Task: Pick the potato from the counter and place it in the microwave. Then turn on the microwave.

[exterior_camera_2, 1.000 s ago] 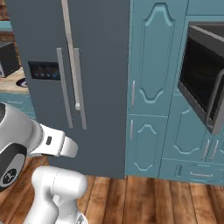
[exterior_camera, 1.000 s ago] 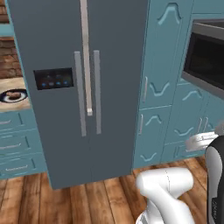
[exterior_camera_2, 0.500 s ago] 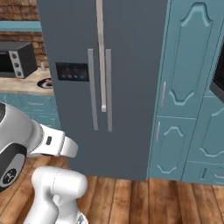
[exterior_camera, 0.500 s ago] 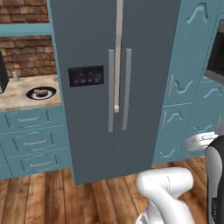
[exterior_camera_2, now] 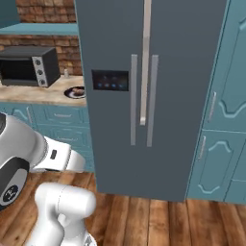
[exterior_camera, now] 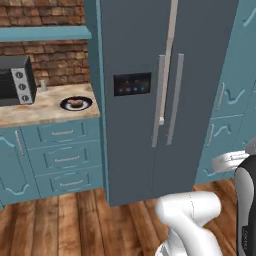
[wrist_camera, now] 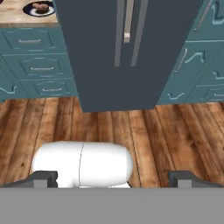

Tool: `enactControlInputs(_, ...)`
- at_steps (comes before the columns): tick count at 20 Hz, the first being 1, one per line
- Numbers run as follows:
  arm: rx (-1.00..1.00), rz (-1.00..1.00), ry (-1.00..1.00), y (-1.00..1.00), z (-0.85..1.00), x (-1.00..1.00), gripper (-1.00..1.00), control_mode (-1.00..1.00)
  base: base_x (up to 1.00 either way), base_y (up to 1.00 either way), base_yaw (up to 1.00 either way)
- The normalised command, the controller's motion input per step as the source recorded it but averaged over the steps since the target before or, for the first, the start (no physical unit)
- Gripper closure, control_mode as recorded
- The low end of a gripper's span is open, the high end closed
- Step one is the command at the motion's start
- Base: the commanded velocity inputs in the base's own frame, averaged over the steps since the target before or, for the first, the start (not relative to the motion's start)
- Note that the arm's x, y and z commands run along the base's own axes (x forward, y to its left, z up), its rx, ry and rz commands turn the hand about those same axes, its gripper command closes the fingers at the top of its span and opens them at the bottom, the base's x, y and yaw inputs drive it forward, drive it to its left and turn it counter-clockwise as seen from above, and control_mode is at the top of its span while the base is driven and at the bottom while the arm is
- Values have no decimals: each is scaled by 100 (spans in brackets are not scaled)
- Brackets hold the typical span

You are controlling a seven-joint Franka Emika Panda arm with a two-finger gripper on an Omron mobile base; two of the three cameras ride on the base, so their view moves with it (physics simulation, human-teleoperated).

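Since a second ago my base has swung leftward, so the whole view has slid: the microwave that stood at the right edge is gone from the base views, and the counter (exterior_camera: 35,112) with its brick wall has come in on the left. On that counter sits a dark plate (exterior_camera: 76,103) with a small brown lump on it, the potato (exterior_camera: 75,103), also seen in the right base view (exterior_camera_2: 77,90) and at the top left of the hand view (wrist_camera: 40,7). Beyond the plate, farther along the counter, stands a small black-and-silver box appliance (exterior_camera: 15,80) with round knobs, and a little shaker (exterior_camera: 44,85) stands between it and the plate against the brick wall (exterior_camera: 55,62). Under the counter are teal drawers (exterior_camera: 62,156). Just beside the counter's end rises the tall grey refrigerator (exterior_camera: 160,75), with a dark panel of blue lights (exterior_camera: 132,84) and two vertical bar handles (exterior_camera: 167,100). Teal cabinets (exterior_camera: 227,115) stand on its far side, over a wooden floor (wrist_camera: 144,131). My end effector (wrist_camera: 113,178) hangs high over the floor, well away from the potato, its two tips (wrist_camera: 43,178) spread as wide as they go and holding nothing.
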Motion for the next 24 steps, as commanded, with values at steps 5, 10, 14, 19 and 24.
enactControlInputs(5, 0, 0, 0, 0, 0, 0, -100, 100, 15, 68, 0)
enactControlInputs(10, 0, 0, 0, 0, 0, 0, -100, 100, 17, 67, 0)
enactControlInputs(14, 0, 0, 0, 0, 0, 0, -100, 100, 16, 68, 0)
enactControlInputs(19, 0, 0, 0, 0, 0, 0, -100, 100, 15, 67, 0)
enactControlInputs(24, 0, 0, 0, 0, 0, 0, -100, 100, 26, 64, 0)
